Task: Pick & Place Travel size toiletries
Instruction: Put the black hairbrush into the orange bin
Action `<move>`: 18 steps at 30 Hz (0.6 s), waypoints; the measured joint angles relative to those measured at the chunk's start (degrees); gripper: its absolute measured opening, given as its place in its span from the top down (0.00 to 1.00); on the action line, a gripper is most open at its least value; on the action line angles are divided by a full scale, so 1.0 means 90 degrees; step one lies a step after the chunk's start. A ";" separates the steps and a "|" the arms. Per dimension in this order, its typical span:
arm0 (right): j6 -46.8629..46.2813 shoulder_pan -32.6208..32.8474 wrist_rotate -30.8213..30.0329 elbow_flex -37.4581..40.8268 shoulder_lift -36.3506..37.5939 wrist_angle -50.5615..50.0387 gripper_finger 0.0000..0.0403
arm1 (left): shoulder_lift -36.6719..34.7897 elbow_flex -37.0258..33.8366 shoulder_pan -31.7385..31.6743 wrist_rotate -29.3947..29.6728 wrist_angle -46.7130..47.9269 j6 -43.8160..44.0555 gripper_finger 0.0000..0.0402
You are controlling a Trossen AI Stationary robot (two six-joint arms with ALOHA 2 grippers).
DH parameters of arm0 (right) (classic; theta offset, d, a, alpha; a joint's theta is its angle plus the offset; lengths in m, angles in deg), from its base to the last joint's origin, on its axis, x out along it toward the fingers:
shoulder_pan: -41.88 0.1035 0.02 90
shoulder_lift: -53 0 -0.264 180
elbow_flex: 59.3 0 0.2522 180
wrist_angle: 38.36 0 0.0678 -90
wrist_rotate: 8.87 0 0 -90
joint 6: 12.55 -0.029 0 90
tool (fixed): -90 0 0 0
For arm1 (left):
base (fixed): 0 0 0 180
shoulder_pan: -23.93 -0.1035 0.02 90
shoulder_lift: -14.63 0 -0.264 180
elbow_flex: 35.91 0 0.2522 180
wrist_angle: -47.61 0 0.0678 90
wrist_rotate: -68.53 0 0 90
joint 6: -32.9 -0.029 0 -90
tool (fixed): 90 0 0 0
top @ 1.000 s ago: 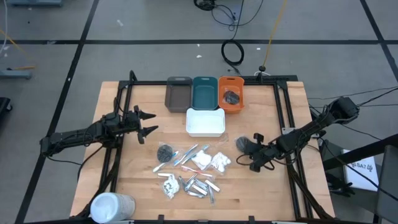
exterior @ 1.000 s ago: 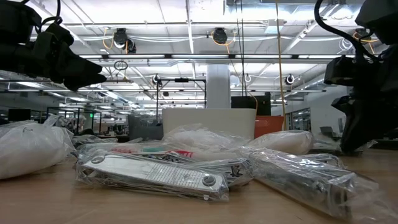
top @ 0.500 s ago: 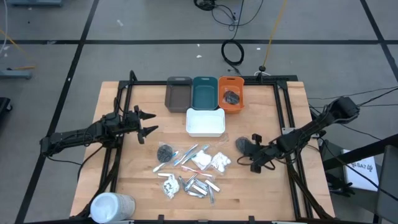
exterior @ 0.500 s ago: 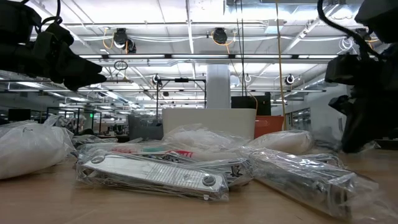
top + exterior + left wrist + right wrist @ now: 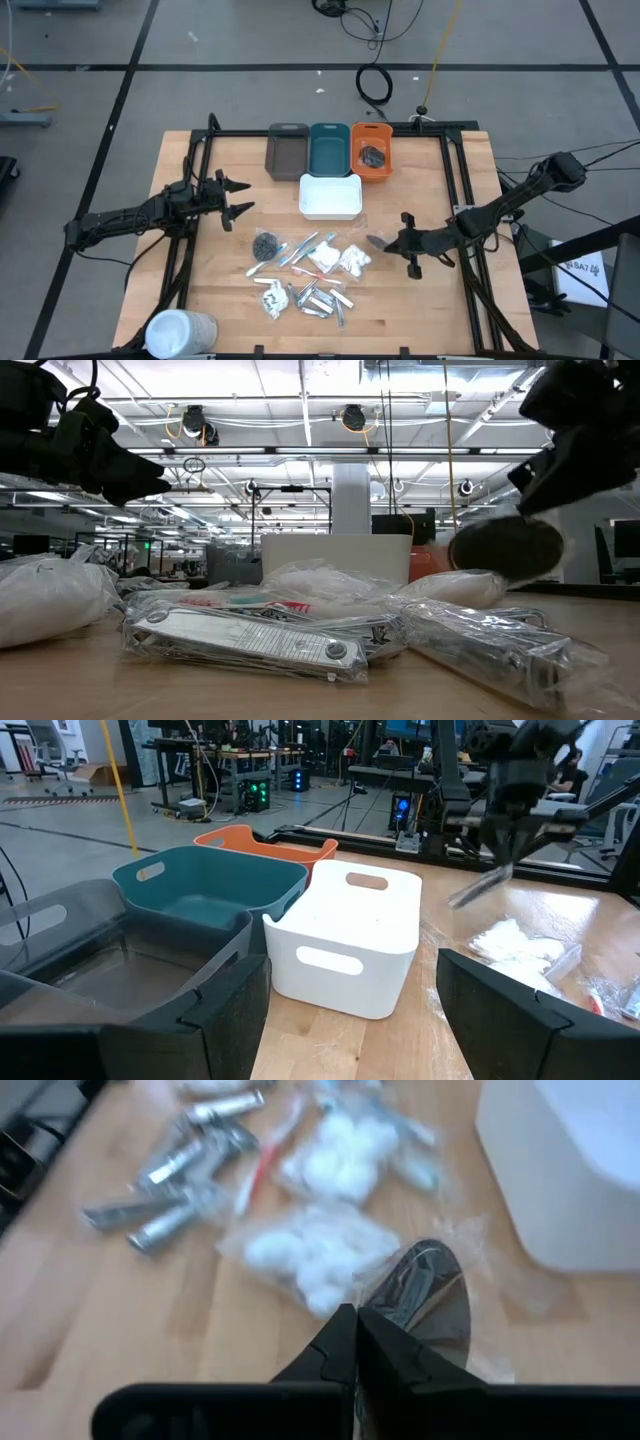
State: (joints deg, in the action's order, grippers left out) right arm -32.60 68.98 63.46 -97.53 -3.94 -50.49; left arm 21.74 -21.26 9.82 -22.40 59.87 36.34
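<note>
My right gripper (image 5: 397,243) is shut on a dark round disc in clear wrap (image 5: 378,241), right of the pile and above the table; the disc also shows in the low view (image 5: 505,548) and the right wrist view (image 5: 420,1295). The other toiletries lie on the table in a pile: another dark disc (image 5: 265,244), slim sticks (image 5: 300,248), white packets (image 5: 340,258) and silver sachets (image 5: 320,298). My left gripper (image 5: 238,198) is open and empty at the table's left, well clear of them. My right gripper pinches the near edge of the disc's clear wrap (image 5: 372,1312) between its two fingers. The fingers come from the table's right, pointing toward the pile. The disc sticks out beyond the fingertips, tilted and lifted clear of the table.
Grey (image 5: 287,150), teal (image 5: 329,148) and orange (image 5: 371,170) trays stand in a row at the far edge; the orange one holds a dark item (image 5: 372,154). A white tray (image 5: 331,196) stands in front of them. A big white cylinder (image 5: 180,332) lies at the near left corner.
My right gripper has turned to point toward the pile, gone a little toward the table's left and risen. The dark disc has come up off the table with it and now hangs clear.
</note>
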 joint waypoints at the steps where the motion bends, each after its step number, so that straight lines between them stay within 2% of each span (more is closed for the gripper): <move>1: 0.0070 -0.0001 0.0001 -0.0002 0.0095 0.0067 1.00 | 0.0000 0.0000 0.0000 0.0002 -0.0002 0.0000 0.32; 8: 0.0620 -0.0001 -0.0009 -0.0009 0.0590 0.0333 1.00 | -0.0001 0.0000 0.0000 0.0001 0.0000 0.0001 0.32; 18: 0.1327 -0.0248 -0.0034 -0.0011 0.0653 0.0856 1.00 | -0.0001 0.0000 -0.0001 0.0001 -0.0002 0.0000 0.32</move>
State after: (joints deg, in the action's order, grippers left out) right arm -20.65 66.75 63.15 -97.64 1.94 -42.78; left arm 21.73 -21.26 9.81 -22.39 59.85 36.34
